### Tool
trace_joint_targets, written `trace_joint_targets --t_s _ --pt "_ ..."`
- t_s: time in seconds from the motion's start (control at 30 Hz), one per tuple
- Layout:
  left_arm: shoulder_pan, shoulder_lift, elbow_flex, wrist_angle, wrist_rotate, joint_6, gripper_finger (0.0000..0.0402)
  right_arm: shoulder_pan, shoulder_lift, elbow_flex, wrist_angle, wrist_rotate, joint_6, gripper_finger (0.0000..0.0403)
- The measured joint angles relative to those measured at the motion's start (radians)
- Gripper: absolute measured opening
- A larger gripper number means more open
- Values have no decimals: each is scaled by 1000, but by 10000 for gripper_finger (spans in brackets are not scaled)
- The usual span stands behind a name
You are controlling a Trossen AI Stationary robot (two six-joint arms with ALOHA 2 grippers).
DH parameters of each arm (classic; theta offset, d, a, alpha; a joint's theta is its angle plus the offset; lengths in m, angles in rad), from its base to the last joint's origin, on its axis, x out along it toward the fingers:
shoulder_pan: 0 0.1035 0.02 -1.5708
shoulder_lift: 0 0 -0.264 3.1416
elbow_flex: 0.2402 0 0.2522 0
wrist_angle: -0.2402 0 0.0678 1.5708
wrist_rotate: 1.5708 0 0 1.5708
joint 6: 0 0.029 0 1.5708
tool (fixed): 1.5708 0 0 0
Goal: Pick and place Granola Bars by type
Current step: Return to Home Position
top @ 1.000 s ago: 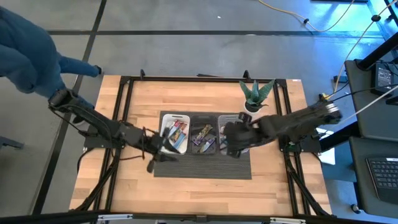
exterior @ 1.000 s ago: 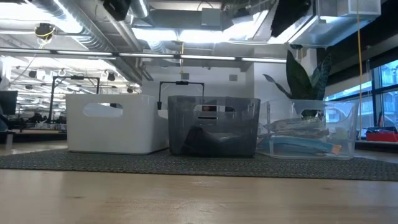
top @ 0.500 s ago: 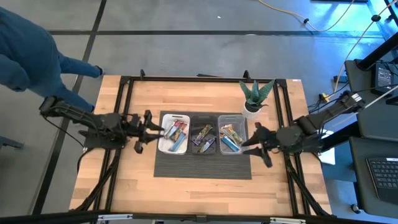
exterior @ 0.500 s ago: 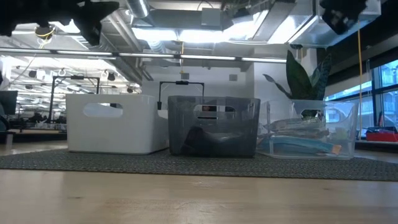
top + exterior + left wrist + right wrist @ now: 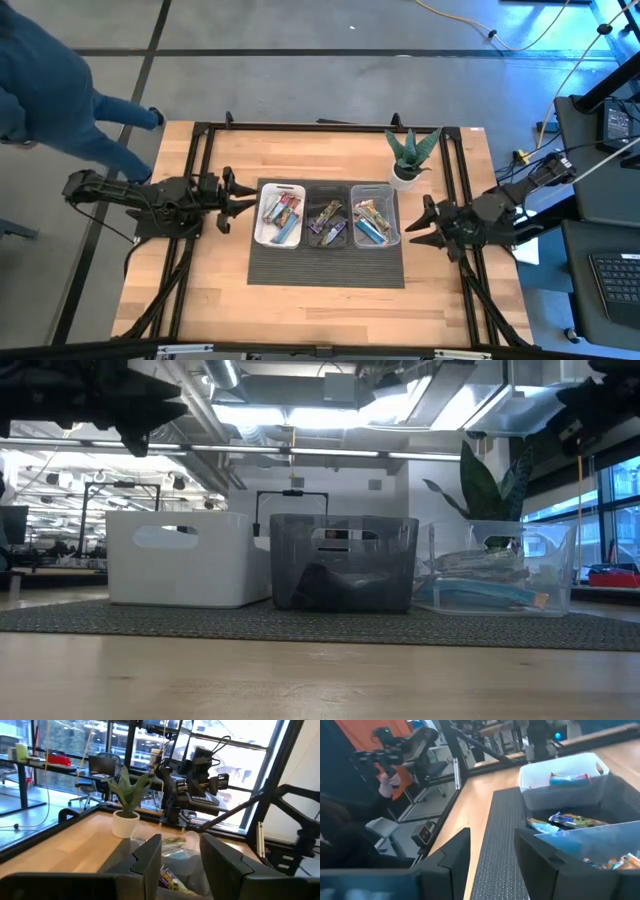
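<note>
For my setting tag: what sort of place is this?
Probably a robotics lab in an open-plan office: exposed ceiling ducts, office chairs by large windows, a keyboard beside the wooden table.

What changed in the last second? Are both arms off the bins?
Yes. Both arms drew back outward: the left gripper went from the white bin to its left, the right gripper from over the clear bin to its right. Both are open, holding nothing. The bins, granola bars and plant stayed put.
</note>
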Motion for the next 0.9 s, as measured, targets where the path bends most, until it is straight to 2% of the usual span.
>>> trace_joint_targets --t_s 0.17,0.4,0.57,0.73,0.9 --pt "23 -6 0 -16 -11 0 128 0 -139 -48 -13 -22 -57 155" --pt "71 -92 0 -64 22 0 128 0 -273 -72 -86 -52 -57 155" --pt "79 -103 -30 -54 21 -26 128 0 -299 -72 -100 -51 -95 155" --pt "80 -111 -129 53 22 -56 128 0 -298 -72 -105 -43 -106 155" --pt "80 -119 -132 32 15 -72 128 -1 -298 -72 -105 -43 -107 155"
